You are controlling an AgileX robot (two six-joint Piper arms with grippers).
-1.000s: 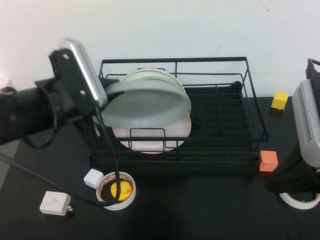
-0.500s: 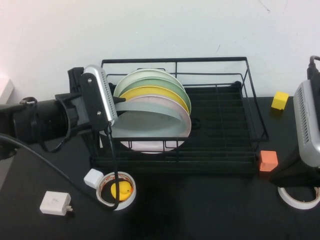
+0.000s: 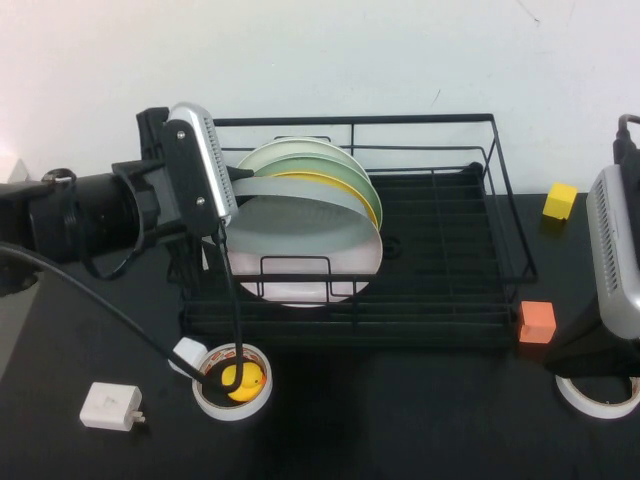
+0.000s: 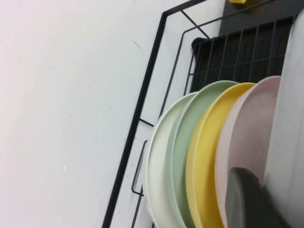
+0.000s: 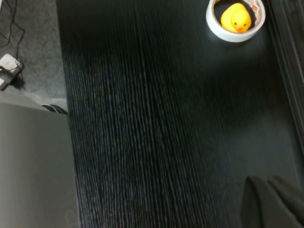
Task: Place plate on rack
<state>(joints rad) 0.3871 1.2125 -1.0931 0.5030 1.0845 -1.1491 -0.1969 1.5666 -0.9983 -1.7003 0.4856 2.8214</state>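
Observation:
The pale grey-blue plate (image 3: pixel 300 235) is held tilted over the black wire rack (image 3: pixel 420 119), at the front of a row of plates. My left gripper (image 3: pixel 237 185) is at the rack's left end, shut on the plate's left rim. In the left wrist view one dark finger (image 4: pixel 244 199) lies between the pale pink plate (image 4: pixel 244 133) and the grey-blue plate (image 4: pixel 290 118); the other finger is hidden behind the plate. My right gripper (image 5: pixel 265 184) is shut and empty, high over the black table at the right; in the high view its housing hides it.
Behind the grey-blue plate stand pink, yellow (image 3: pixel 335 186) and green (image 3: pixel 310 163) plates. A tape roll holding a yellow duck (image 3: pixel 233 380), a white cube (image 3: pixel 187 355) and a white adapter (image 3: pixel 110 405) lie front left. An orange block (image 3: pixel 537 321), a yellow block (image 3: pixel 560 200) and another tape roll (image 3: pixel 598 398) lie right.
My left gripper has swung the plate down from a higher hold above the rack. The plate is still held tilted in front of the pink plate. The right arm has not moved.

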